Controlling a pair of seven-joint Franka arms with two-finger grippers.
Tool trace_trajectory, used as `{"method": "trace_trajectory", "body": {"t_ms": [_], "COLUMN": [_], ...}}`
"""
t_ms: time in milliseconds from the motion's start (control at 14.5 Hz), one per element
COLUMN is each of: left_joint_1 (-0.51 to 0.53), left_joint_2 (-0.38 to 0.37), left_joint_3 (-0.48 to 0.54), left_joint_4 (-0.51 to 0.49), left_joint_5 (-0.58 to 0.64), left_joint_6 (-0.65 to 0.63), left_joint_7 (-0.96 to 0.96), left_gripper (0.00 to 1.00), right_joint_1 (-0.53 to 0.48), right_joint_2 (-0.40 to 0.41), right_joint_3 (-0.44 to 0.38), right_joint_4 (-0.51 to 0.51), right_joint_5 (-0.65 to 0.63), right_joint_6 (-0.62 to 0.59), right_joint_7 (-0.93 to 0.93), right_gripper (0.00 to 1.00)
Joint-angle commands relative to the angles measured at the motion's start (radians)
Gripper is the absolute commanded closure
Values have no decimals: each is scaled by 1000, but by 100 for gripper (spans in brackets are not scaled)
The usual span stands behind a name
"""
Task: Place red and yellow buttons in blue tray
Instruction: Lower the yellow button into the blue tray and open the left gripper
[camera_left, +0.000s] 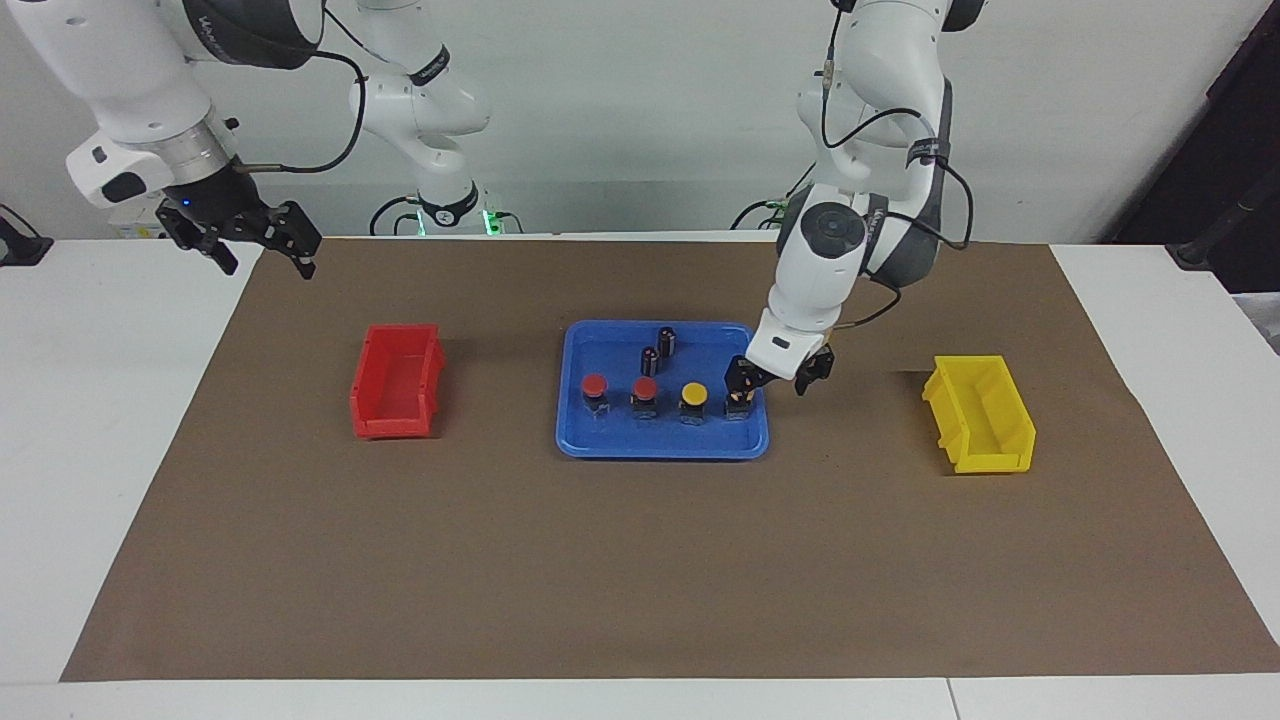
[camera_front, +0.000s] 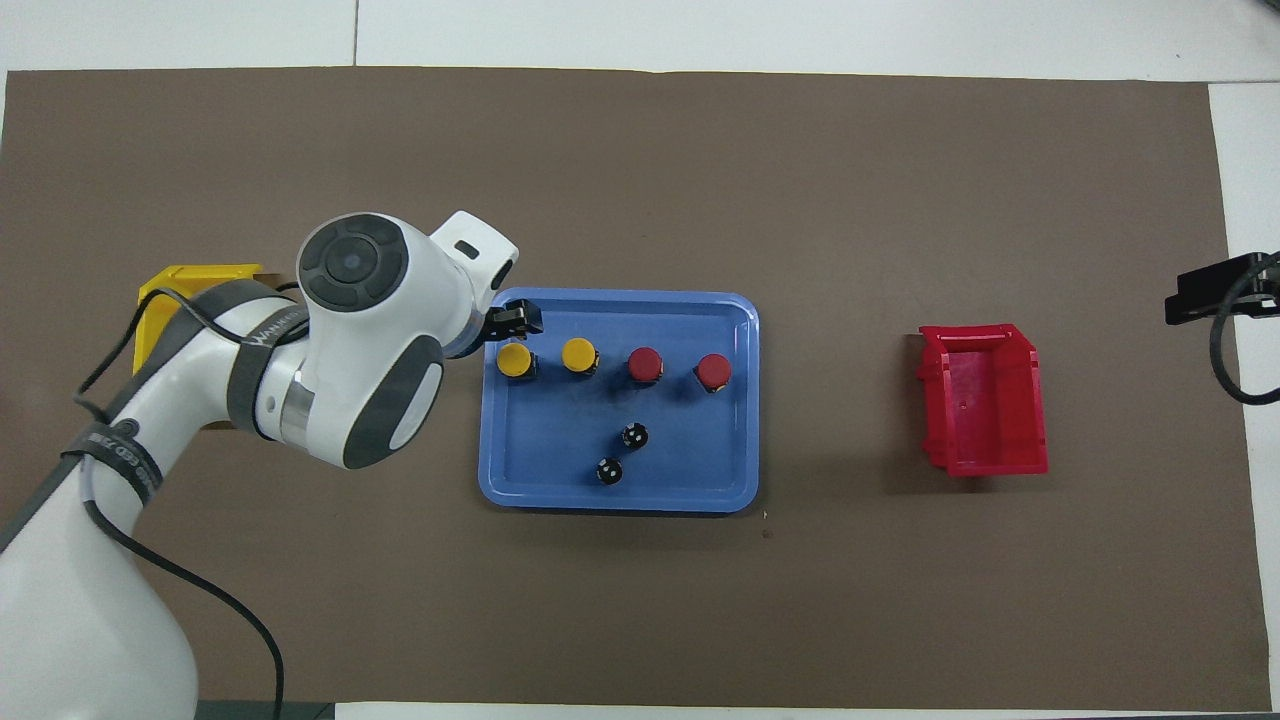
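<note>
The blue tray (camera_left: 660, 435) lies mid-table on the brown mat and also shows in the overhead view (camera_front: 560, 470). Two red buttons (camera_left: 594, 386) (camera_left: 645, 389) and a yellow button (camera_left: 693, 394) stand in a row in it. The second yellow button (camera_front: 515, 360) stands at the row's end toward the left arm; in the facing view a finger hides its cap. My left gripper (camera_left: 772, 388) is open low over that end of the tray, one finger (camera_front: 518, 320) right beside this button. My right gripper (camera_left: 262, 250) waits open, raised at the right arm's end.
Two dark capless cylinders (camera_left: 667, 340) (camera_left: 649, 360) stand in the tray, nearer to the robots than the buttons. A red bin (camera_left: 397, 385) sits toward the right arm's end. A yellow bin (camera_left: 980, 412) sits toward the left arm's end.
</note>
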Motion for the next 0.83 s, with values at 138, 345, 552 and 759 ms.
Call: {"method": "trace_trajectory", "body": {"t_ms": [138,345,552,759], "left_joint_1": [168,283,398,420], "left_joint_2": [-89,-178,-242,-259], "left_joint_3": [1,1,9,7], "left_joint_4": [193,187,196,226], "left_joint_5": [-5,-5,-5,-3], "left_joint_6": [-368,-421,-454,-479], "left_joint_7": [279,411,557,634], "left_gripper": [0,0,0,0], "right_joint_1": [-11,-2,-3,-5], "right_joint_2": [-18,-18,-16,-16], "right_joint_3": [-8,-7,-5,-5], "right_joint_4": [-22,-18,-16,-18], "right_joint_5": [-9,-9,-9,-9], "right_joint_6": [-9,-10,-12,-7], "right_joint_7": [-21,-19,-21,-21], "right_gripper": [0,0,0,0]}}
